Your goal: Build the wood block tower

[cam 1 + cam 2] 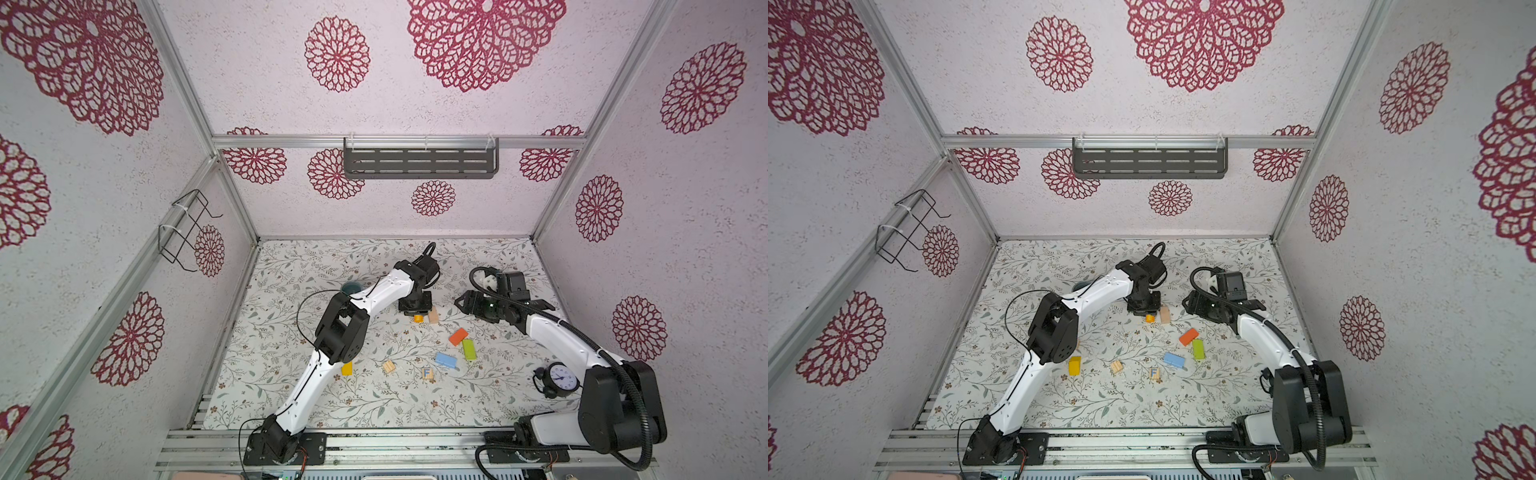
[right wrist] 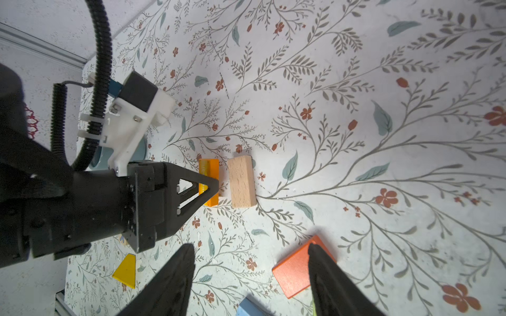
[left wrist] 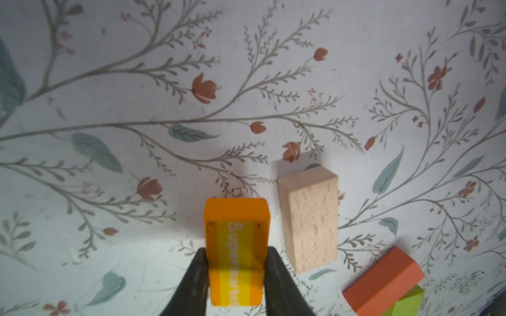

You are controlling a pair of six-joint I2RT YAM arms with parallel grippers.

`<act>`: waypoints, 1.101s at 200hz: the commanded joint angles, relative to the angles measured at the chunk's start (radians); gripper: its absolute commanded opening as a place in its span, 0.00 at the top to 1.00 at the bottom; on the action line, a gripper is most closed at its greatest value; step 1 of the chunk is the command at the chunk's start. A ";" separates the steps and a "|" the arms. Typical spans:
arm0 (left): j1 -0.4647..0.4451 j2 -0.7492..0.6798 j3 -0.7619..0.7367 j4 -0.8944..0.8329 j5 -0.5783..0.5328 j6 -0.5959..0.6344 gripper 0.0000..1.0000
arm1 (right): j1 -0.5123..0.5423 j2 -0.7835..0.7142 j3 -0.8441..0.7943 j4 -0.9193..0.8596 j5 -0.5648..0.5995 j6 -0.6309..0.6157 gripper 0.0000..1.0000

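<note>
- The orange block (image 3: 235, 246), a small painted oblong with a yellow stripe and white lettering, is clamped between the left fingers (image 3: 197, 273), which press on its two long side faces.
- It sits at the middle of the surface (image 1: 332, 407), toward the far side, just left of a natural oblong block (image 3: 312, 219) and apart from it. I cannot tell whether its underside touches the surface.
- Judged by look, it is light, rigid wood that will not crush. The glossy paint may slip, so the flat, parallel long sides are the place to hold, near mid-length.
- The left arm (image 1: 309, 386) reaches from its near-left base with the elbow raised and the wrist turned steeply down over the block.
- The right arm (image 1: 557, 336) stretches toward the far side, its wrist angled left. The right fingers (image 2: 175, 279) are spread wide and empty, with a red-orange block (image 2: 293, 270) partly behind one finger in the right wrist view.
- Nothing is stacked yet. A green block (image 1: 469, 349), blue block (image 1: 446, 360), yellow block (image 1: 347, 368), grooved cube (image 1: 389, 366) and lettered cube (image 1: 427, 374) lie scattered nearer.
</note>
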 commanded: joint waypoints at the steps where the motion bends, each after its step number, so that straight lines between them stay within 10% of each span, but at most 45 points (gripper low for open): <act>1: 0.007 0.020 0.010 0.032 0.019 -0.042 0.68 | 0.003 -0.004 -0.011 0.020 -0.014 0.014 0.31; 120: 0.014 -0.027 -0.011 0.026 -0.002 -0.038 0.43 | 0.003 -0.004 -0.006 0.015 -0.010 0.020 0.34; 182: 0.067 -0.237 -0.206 0.094 -0.005 -0.030 0.41 | 0.004 0.038 0.001 0.030 -0.029 0.044 0.87; 220: 0.083 -0.329 -0.333 0.120 -0.008 -0.004 0.43 | 0.019 0.094 0.014 0.041 -0.029 0.057 1.00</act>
